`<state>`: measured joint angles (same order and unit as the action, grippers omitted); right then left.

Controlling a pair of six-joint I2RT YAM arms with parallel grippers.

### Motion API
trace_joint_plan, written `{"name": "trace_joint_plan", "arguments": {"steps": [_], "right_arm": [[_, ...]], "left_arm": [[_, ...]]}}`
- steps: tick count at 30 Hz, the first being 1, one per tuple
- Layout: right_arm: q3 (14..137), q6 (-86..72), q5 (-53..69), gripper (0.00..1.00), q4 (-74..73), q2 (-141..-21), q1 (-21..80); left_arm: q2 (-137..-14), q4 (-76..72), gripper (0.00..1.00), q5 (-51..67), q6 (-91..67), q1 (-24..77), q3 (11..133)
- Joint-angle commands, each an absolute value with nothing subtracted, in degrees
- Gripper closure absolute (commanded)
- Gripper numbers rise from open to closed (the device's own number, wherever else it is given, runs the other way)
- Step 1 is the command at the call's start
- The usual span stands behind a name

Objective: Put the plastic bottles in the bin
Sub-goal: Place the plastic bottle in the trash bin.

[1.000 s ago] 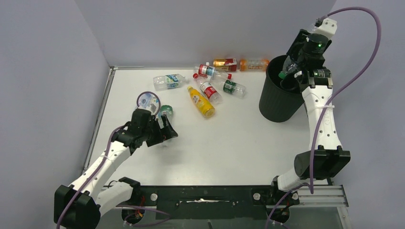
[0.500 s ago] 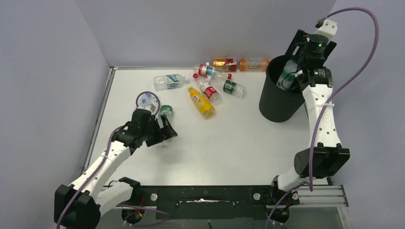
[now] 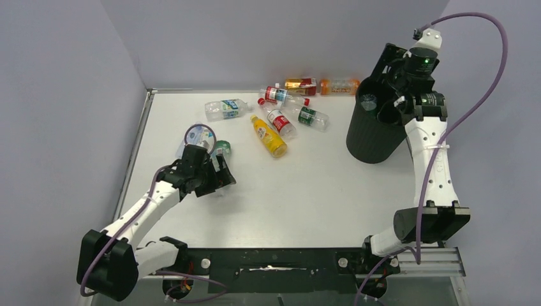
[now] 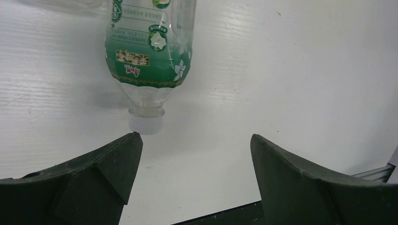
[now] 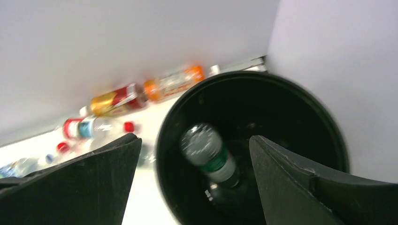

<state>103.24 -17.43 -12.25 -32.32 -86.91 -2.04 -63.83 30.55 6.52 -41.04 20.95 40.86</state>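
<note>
Bin point(image 3: 372, 137) upright at far right of table point(image 3: 319, 191), with one clear green-label bottle point(image 5: 210, 153) inside, blurred. Right gripper point(image 5: 195, 138) above bin mouth, jaws wide, nothing between them. Left gripper point(image 4: 195, 137) low over table at left, jaws wide too, empty. Second green-label bottle point(image 4: 149, 47) lying just ahead, neck toward the gripper, not between the jaws. Blue-label bottle point(image 3: 199, 135) just beside it, partly hidden by the arm. Other plastic bottles lying loose at far middle of table: yellow bottle point(image 3: 269, 136), red-label bottle point(image 3: 279, 121), clear bottle point(image 3: 224, 108), third green-label bottle point(image 3: 311, 116), red-and-blue bottle point(image 3: 281, 94). Gold-red bottle point(image 3: 301, 83) and orange bottle point(image 3: 339, 84) against back wall point(image 3: 255, 44), left of bin.
</note>
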Motion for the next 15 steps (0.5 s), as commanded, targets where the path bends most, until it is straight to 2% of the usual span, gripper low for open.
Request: {"name": "trace_joint_plan", "arguments": {"steps": [1, 15], "right_arm": [[102.1, -19.2, -6.9, 0.11, -35.2, -81.3, 4.1], [83.9, -26.7, -5.0, 0.14, -36.0, -73.4, 25.4]], "left_arm": [[-65.4, 28.1, 0.13, 2.3, -39.5, 21.0, 44.0], [-73.7, 28.7, 0.13, -8.8, -37.1, 21.0, 48.2]]}}
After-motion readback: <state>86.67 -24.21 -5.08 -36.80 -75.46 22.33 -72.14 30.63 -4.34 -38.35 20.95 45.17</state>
